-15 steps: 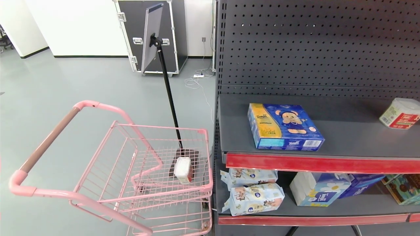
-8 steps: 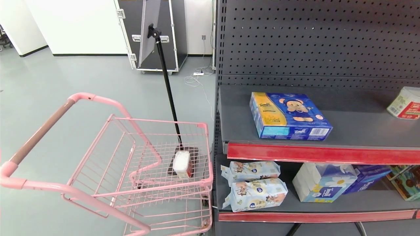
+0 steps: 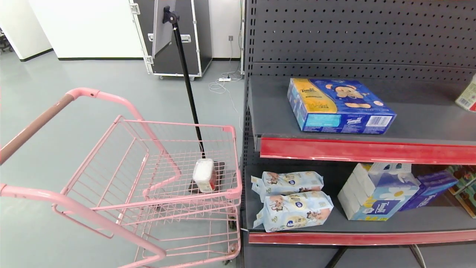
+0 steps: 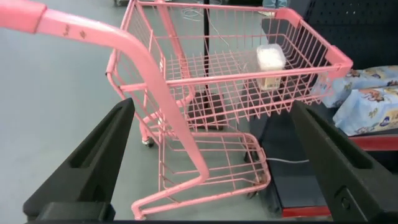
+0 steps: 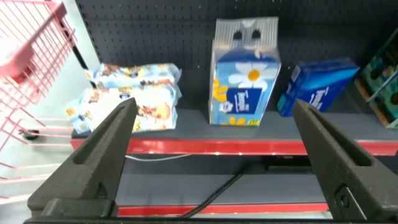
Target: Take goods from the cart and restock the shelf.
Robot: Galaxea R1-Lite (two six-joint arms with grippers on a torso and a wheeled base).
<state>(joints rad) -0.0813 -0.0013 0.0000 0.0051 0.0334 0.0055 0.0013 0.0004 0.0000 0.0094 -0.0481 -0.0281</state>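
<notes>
A pink wire cart [image 3: 160, 186] stands left of the grey shelf unit [image 3: 334, 149]. In its basket lies one white pack with a red label [image 3: 204, 175], close to the shelf-side wall; the left wrist view has the pack [image 4: 271, 61] too. My left gripper [image 4: 211, 109] is open and empty, hanging short of the cart's handle [image 4: 74, 31]. My right gripper [image 5: 214, 106] is open and empty in front of the lower shelf [image 5: 236, 147], level with a blue-and-white tissue pack [image 5: 245, 74].
A flat blue box [image 3: 338, 106] lies on the upper shelf. The lower shelf holds two soft light-blue packs [image 3: 292, 201], the tissue pack [image 3: 379, 191] and a dark blue box [image 3: 427, 188]. A black stand pole [image 3: 186, 82] rises behind the cart.
The whole head picture has shifted: the camera has come lower and nearer, so the cart and shelf look larger. The goods keep their places.
</notes>
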